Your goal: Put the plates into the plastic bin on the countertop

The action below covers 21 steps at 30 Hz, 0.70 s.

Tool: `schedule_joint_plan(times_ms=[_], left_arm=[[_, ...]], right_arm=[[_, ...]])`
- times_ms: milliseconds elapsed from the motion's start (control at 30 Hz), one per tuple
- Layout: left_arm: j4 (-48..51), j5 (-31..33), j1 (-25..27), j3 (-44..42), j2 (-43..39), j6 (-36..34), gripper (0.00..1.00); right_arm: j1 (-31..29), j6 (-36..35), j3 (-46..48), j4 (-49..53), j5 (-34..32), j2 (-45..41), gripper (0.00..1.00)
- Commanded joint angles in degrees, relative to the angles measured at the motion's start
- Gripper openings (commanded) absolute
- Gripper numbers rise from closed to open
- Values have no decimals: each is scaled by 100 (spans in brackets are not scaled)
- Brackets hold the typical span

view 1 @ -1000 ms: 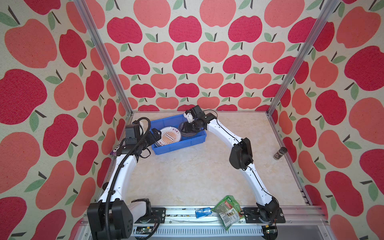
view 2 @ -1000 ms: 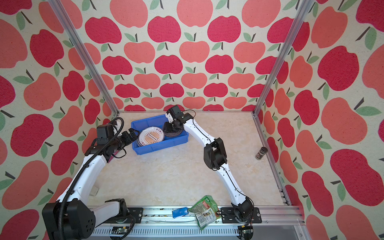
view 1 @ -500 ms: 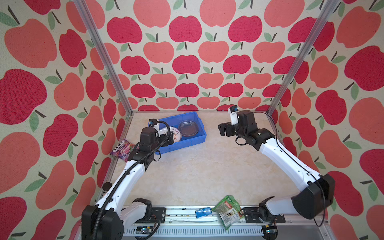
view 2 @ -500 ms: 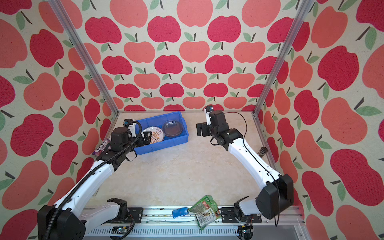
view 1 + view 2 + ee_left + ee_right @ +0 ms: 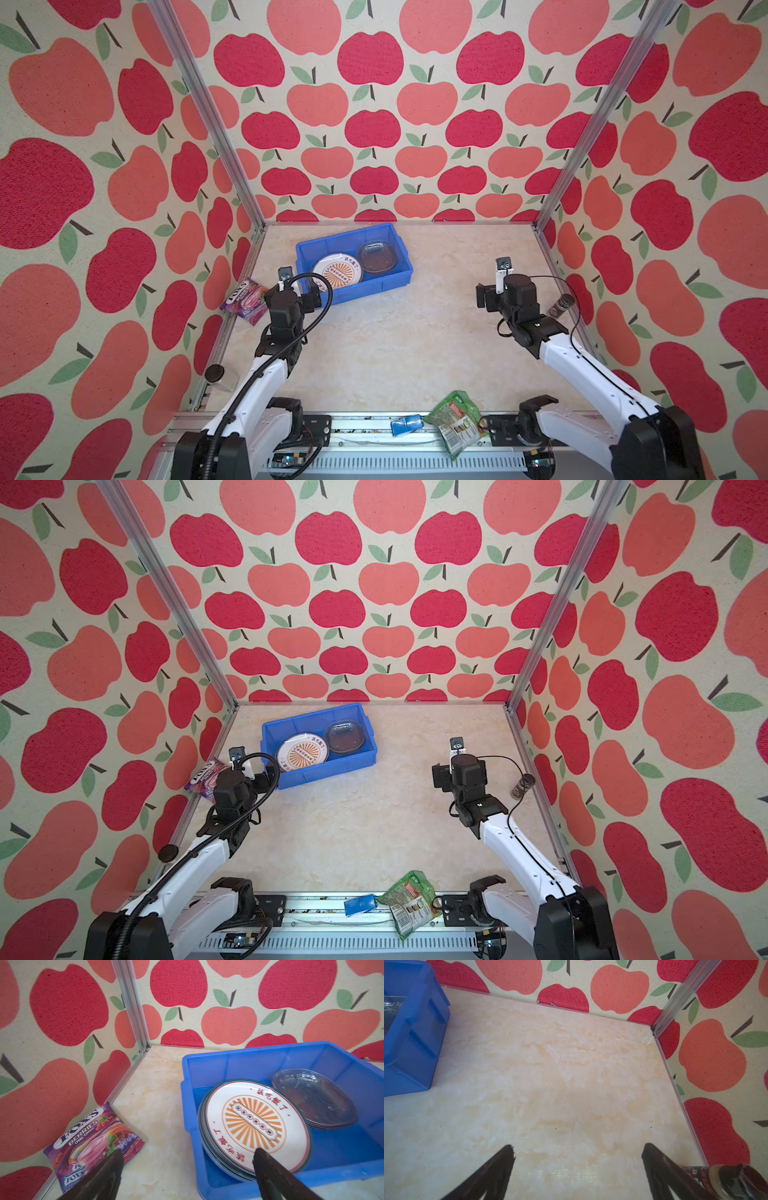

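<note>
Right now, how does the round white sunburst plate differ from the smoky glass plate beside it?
The round white sunburst plate is opaque and printed; the smoky glass plate is see-through. The white one is circular, the glass one rounded-square and smaller. Both top stacks inside the blue plastic bin.

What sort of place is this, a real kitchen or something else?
Probably a robot test booth mocked up as a kitchen counter: apple-print walls on an aluminium frame, a left arm and right arm mounted at the front edge, and a marble-look countertop holding a blue bin of plates.
</note>
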<state>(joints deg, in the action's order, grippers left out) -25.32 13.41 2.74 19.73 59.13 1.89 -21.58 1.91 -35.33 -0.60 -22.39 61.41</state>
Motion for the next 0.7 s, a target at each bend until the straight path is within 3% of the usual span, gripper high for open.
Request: schedule_joint_plan(times_ms=[0, 67, 167, 233, 333, 500, 533, 600, 667], left_arm=[[-2455, -67, -379, -686, 1271, -124, 99], [-4108, -39, -534, -886, 2290, 4, 99], [-4750, -1008, -905, -886, 3197, 174, 99], [-5128, -922, -873, -774, 3607, 42, 99], [-4241, -947, -889, -643, 3223, 174, 99], [-3517, -1158, -932, -253, 3245, 131, 99], [-3560, -1216, -942, -259, 3264, 110, 99], [-3823, -1215, -942, -274, 3343, 53, 99], [-3696, -1214, -942, -269, 3293, 79, 99]], right_arm=[[138, 116, 235, -704, 79, 245, 99], [251, 134, 365, -1037, 121, 403, 99], [445, -95, 539, -1580, 144, 621, 100], [576, -159, 475, -1683, -100, 793, 99], [679, -627, 635, -2528, -207, 1138, 99], [912, -795, 840, -4045, -347, 2336, 99], [853, -825, 655, -3681, -539, 2379, 99], [928, -1094, 843, -4372, -177, 2619, 99], [1119, -879, 1023, -4918, -298, 2772, 99]])
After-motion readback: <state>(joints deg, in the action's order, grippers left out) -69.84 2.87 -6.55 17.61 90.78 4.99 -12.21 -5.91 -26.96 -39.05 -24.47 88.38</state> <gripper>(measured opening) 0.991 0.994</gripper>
